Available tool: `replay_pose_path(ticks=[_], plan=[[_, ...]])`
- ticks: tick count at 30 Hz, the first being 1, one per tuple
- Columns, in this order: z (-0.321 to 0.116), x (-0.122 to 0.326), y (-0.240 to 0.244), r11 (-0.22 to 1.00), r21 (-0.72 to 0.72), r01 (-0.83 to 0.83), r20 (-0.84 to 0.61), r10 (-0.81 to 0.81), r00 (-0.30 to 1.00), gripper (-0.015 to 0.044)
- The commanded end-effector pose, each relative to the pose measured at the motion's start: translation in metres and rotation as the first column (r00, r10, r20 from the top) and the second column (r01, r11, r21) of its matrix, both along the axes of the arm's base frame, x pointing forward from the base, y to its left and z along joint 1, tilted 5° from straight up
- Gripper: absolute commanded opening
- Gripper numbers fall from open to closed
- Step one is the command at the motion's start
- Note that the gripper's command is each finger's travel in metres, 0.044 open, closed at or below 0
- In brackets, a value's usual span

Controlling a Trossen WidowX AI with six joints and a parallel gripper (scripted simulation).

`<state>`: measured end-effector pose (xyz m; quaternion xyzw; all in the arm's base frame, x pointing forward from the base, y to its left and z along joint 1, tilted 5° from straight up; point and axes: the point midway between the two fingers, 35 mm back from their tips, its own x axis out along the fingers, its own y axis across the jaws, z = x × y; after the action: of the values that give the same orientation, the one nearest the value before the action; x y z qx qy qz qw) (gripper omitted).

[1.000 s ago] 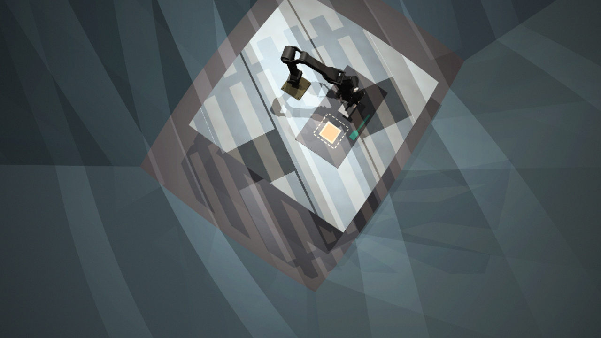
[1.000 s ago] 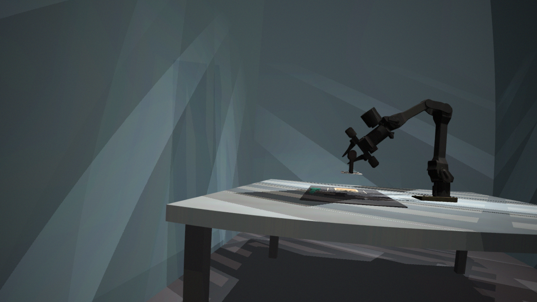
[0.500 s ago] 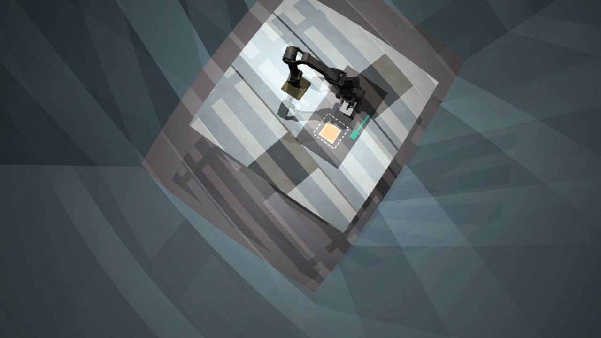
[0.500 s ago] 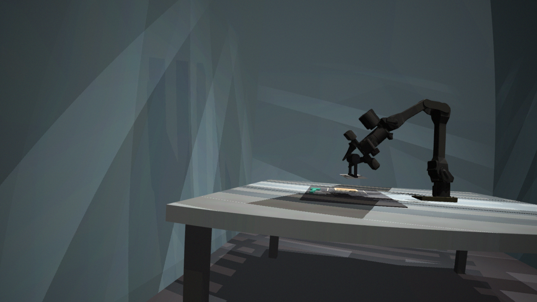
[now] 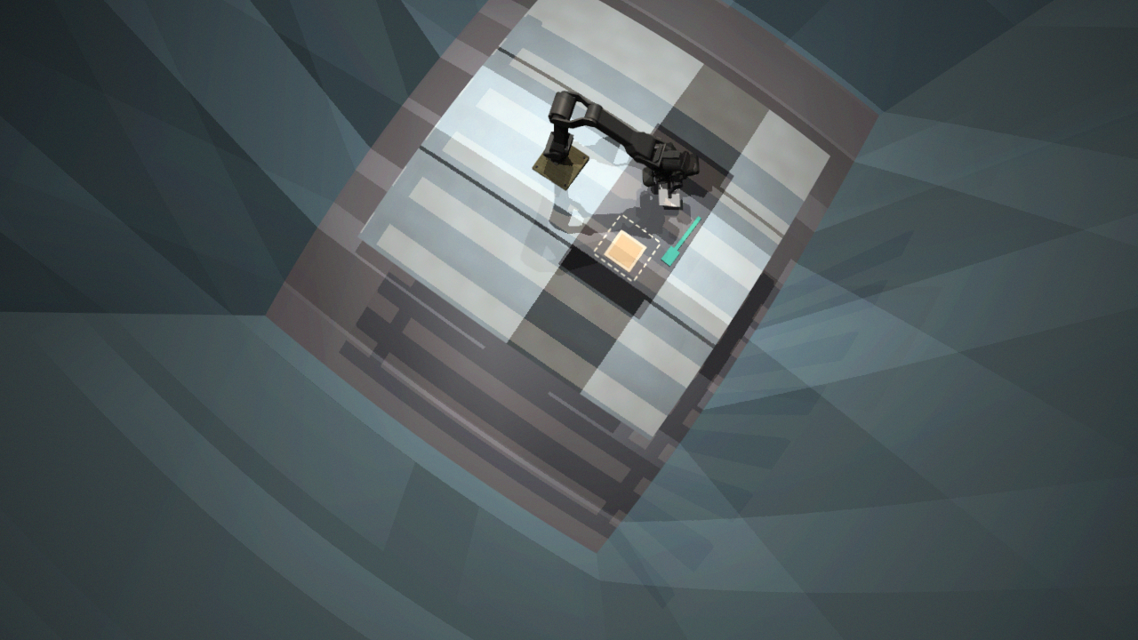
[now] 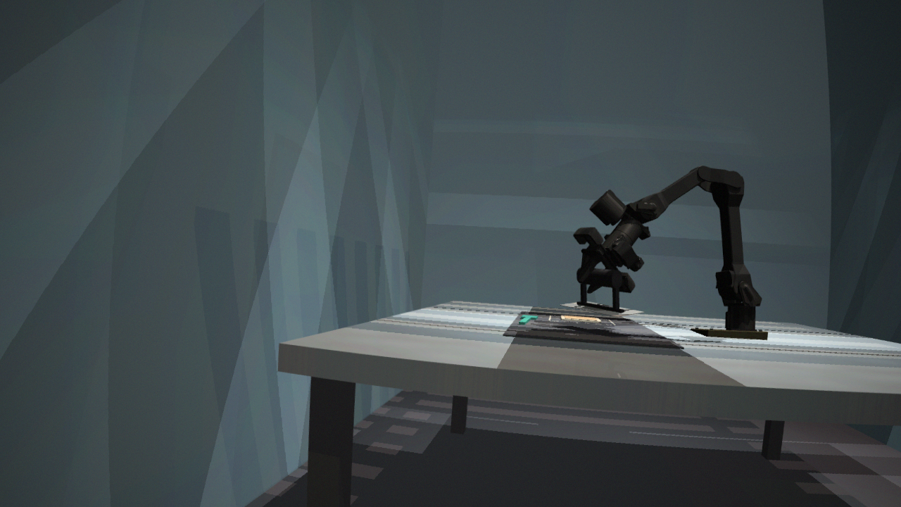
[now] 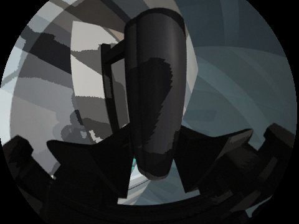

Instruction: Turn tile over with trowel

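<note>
From left to right across the top view, the tile (image 5: 625, 251) (image 6: 581, 318) lay flat inside the dashed outline (image 5: 634, 279) (image 6: 550, 318) on the mat (image 5: 605, 276) (image 6: 630, 338), its orange face up; I could not make out from my remote station whether the marked side was down. To its right, the gripper (image 5: 668, 181) (image 6: 598, 277) (image 7: 151, 122) I was operating was clamped on the dark handle of the trowel (image 5: 670, 200) (image 6: 605, 277) (image 7: 156, 78), its pale blade off the tile. Farther right, 1 teal tool (image 5: 670, 255) (image 6: 526, 320) (image 7: 133, 164) rested beside the outline, apart from the tile. By my reading, the turn was either complete or yet to be made; with the trowel in hand, at least 3 steps remained: setting it down, letting go and moving clear.

At left in the same view, the arm rose from its base plate (image 5: 566, 181) (image 6: 704, 331), bent high at the elbow and reached right, over the far part of the mat. At its end, the wrist slanted downward, carrying the blade roughly level and low over the table (image 5: 477, 310) (image 6: 566, 378). I could not tell whether the blade touched down.
</note>
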<state>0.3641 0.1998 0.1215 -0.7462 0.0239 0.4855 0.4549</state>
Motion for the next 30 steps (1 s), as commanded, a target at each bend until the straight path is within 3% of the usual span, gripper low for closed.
replay_pose_path(ticks=[1,9,19,30], plan=[[-0.001,-0.002,0.015,0.993,0.007,-0.12,-0.003,0.12,0.993,0.0],[-0.011,-0.014,0.042,0.927,0.03,-0.375,-0.014,0.375,0.927,0.0],[-0.02,-0.032,0.074,0.755,0.094,-0.649,0.029,0.65,0.76,0.0],[-0.024,-0.033,0.075,0.741,0.099,-0.665,0.034,0.665,0.746,0.0]])
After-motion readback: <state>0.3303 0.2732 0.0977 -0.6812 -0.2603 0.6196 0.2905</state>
